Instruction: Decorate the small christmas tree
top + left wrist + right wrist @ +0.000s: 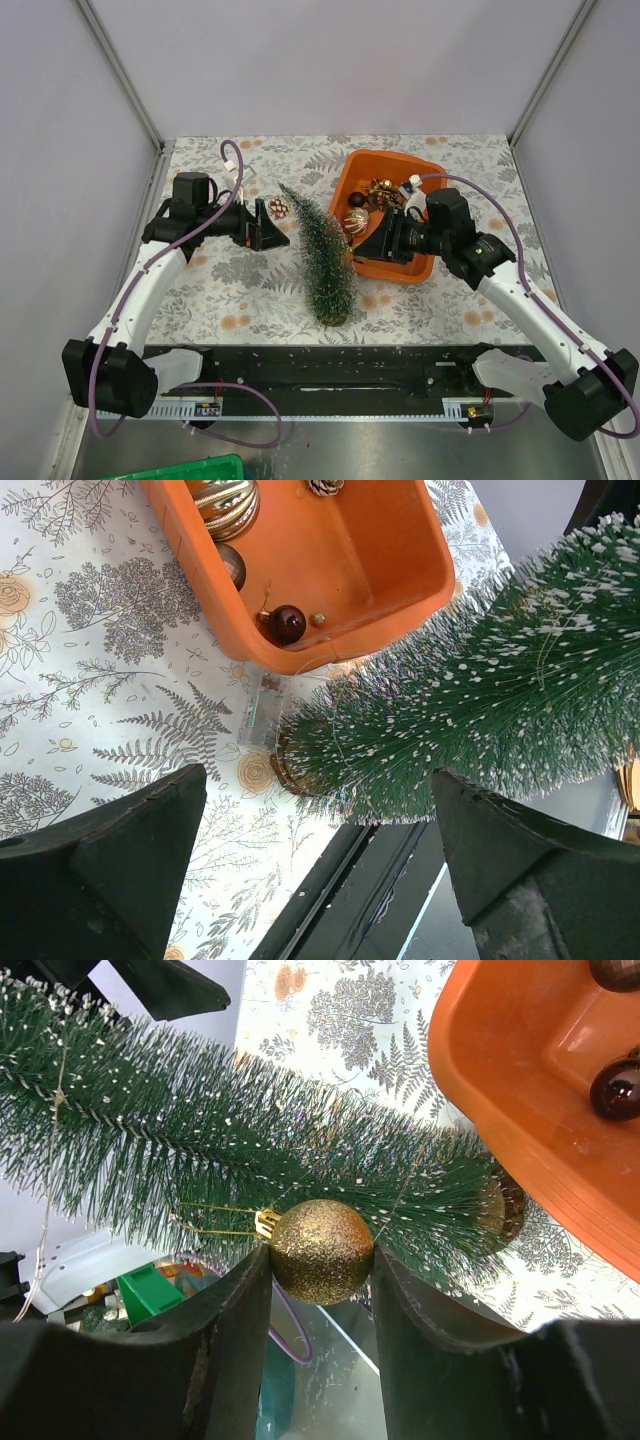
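Floral-covered table (230, 290). Small christmas tree (326, 258) sits mid-table, brown base near front edge, tip toward far left; upright or leaning, I can't tell. Orange tray (400, 270) just right of it, near corner brushing lower branches. Left gripper (272, 226) just left of tree, fingers spread wide, nothing held. Right gripper (320, 1265) between tray and tree, clamped on gold glitter ball (322, 1245), right against lower branches. Pinecone (279, 208) just beyond left gripper. Dark red ball (288, 623) in tray.
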